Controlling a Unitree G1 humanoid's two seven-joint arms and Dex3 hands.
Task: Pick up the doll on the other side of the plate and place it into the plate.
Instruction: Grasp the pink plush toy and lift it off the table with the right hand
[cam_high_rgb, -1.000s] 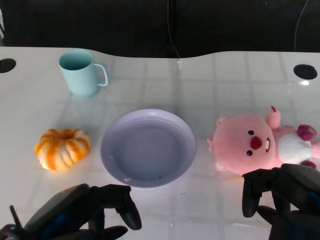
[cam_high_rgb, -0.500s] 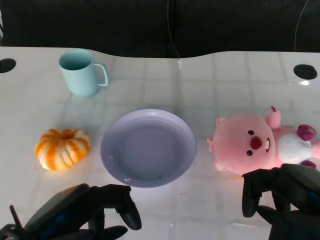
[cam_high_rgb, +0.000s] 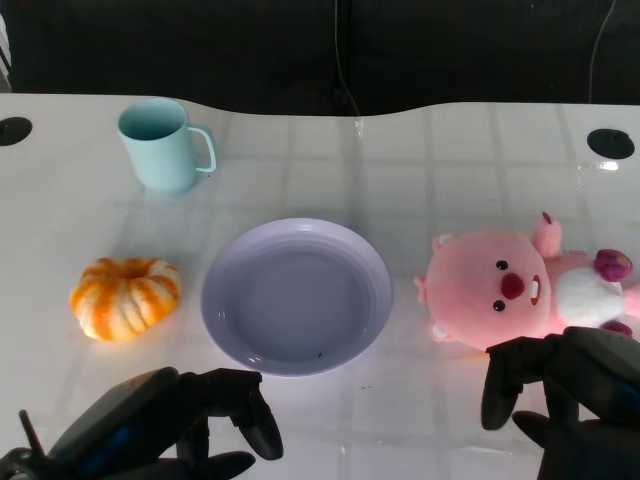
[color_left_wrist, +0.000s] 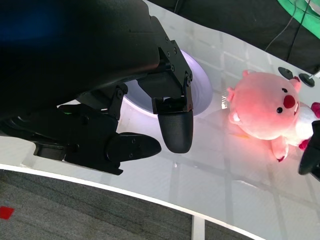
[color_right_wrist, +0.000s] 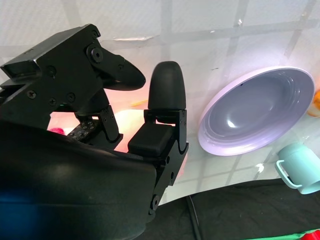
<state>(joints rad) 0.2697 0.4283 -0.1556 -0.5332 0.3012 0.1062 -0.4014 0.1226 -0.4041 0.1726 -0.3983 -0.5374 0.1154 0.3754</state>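
Note:
The pink plush doll (cam_high_rgb: 510, 290) lies on its back on the white table, just right of the lavender plate (cam_high_rgb: 295, 300). My right hand (cam_high_rgb: 570, 400) hovers at the doll's near side, its fingers apart and holding nothing. At the lower left, in front of the plate, my left hand (cam_high_rgb: 170, 425) is also empty with loosely spread fingers. The left wrist view shows the doll (color_left_wrist: 270, 107) beyond the plate (color_left_wrist: 202, 92). In the right wrist view my right hand (color_right_wrist: 100, 125) hides most of the doll, and the plate (color_right_wrist: 255, 115) lies off to the side.
An orange and white pumpkin (cam_high_rgb: 125, 297) sits left of the plate. A light blue mug (cam_high_rgb: 160, 145) stands at the back left. Round cable holes (cam_high_rgb: 610, 143) mark the table's far corners. The near table edge runs just behind both hands.

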